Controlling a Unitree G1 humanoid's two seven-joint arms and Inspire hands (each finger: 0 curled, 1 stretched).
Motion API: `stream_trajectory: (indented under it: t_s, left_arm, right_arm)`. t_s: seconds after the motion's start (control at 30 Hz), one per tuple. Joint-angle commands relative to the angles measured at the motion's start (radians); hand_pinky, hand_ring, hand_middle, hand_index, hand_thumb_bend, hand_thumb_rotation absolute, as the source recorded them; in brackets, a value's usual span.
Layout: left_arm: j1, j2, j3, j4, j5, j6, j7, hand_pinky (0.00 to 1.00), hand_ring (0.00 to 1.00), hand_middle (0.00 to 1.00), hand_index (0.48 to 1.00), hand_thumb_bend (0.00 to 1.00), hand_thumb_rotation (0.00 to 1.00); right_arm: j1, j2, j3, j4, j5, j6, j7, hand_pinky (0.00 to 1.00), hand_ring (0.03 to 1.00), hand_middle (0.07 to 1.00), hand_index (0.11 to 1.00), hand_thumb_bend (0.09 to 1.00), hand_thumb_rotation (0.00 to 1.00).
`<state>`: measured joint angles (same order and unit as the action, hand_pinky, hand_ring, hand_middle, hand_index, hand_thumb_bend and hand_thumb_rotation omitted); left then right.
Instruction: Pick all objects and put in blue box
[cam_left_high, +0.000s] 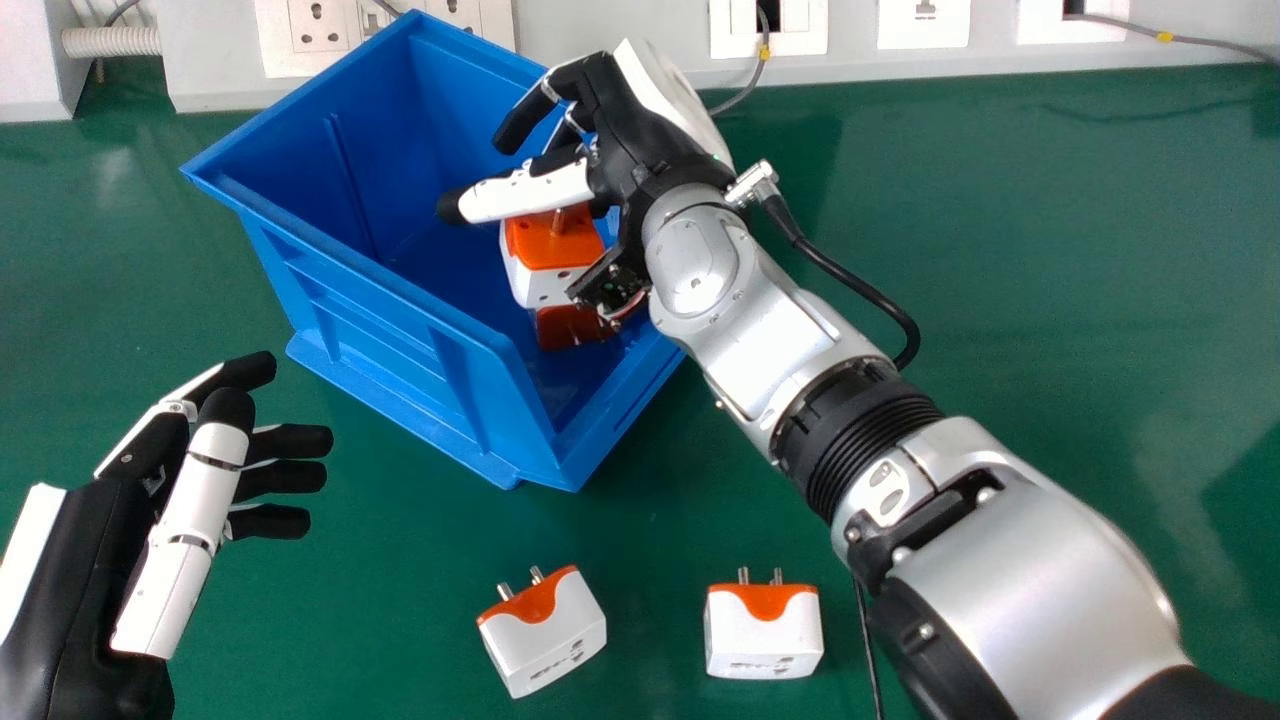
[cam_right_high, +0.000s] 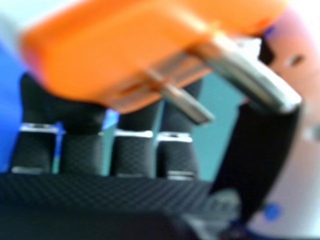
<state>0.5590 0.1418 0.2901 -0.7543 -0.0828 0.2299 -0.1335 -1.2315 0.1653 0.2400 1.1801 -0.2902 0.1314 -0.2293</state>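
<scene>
Well, 2 boxy, metal-pinned adapters (cam_left_high: 765, 640) outside ribbed blue box (cam_left_high: 400, 350).

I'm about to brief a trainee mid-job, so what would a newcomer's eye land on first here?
First, the silver right arm, slanting up from the lower right, its hand over the big blue box. Next, the orange-topped plug just below that hand, its metal prongs looming in the right hand view. Then a tilted plug and a straighter one on the green table, nearer the robot.
</scene>
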Motion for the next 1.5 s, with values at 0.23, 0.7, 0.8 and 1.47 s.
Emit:
stream_trajectory:
  t_s: [0.23,0.7,0.8,1.47]
  left_arm:
    - [0.006,-0.006,-0.013,-0.036,0.031,-0.008,0.015,0.57,0.63,0.66,0.807,0.43,0.86]
    - [-0.001,-0.009,-0.014,-0.029,0.034,-0.009,0.010,0.57,0.63,0.66,0.805,0.44,0.86]
    - [-0.006,-0.010,-0.017,-0.025,0.036,-0.008,0.011,0.57,0.63,0.65,0.805,0.44,0.86]
    - [-0.040,-0.004,-0.013,0.005,0.042,-0.003,0.009,0.57,0.63,0.65,0.805,0.43,0.86]
  right_arm:
    - [-0.039,0.019,-0.013,-0.006,-0.006,-0.030,-0.061,0.36,0.478,0.537,0.481,0.484,0.15]
    - [-0.037,0.006,-0.028,-0.013,0.003,-0.037,-0.017,0.46,0.579,0.668,0.627,0.458,0.34]
    - [-0.034,0.007,-0.030,-0.014,0.006,-0.041,-0.012,0.50,0.629,0.724,0.691,0.448,0.42]
    - [-0.035,0.016,-0.058,-0.010,0.025,-0.059,0.012,0.62,0.779,0.868,0.834,0.441,0.60]
